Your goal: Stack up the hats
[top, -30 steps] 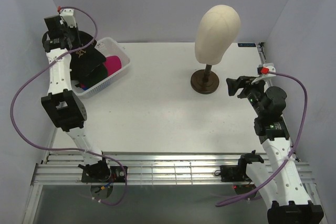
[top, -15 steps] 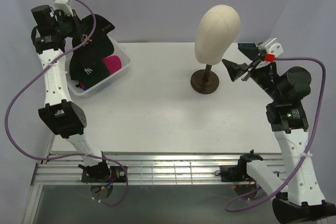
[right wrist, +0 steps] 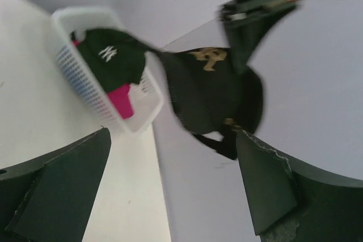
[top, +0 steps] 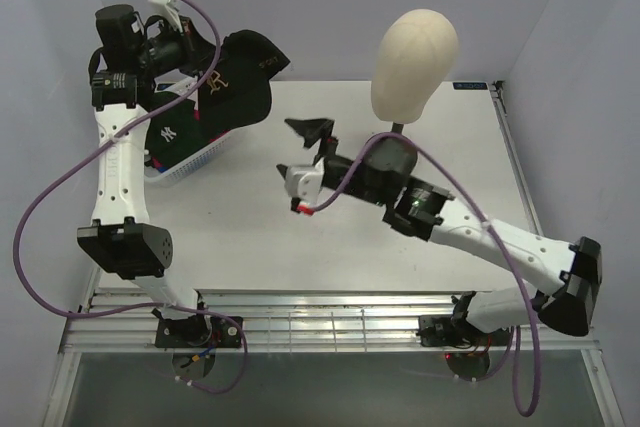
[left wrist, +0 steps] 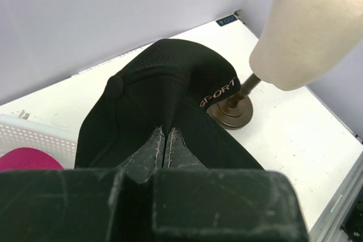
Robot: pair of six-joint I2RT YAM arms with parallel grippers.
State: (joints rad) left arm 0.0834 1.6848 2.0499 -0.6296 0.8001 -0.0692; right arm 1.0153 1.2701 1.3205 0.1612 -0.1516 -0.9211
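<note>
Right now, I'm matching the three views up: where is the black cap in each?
Top external: black cap upper left, held up just right of the basket.
Left wrist: cap at centre, pinched in the left gripper; basket lower left.
Right wrist: cap at centre, blurred, right of the basket.
Shared landmark: the white basket.

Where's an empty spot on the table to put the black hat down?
Bare table lies between the white basket and the near rail, and in the far right corner beside the mannequin head. The middle is crowded by the right pincer; the basket holds the green NY cap.
</note>
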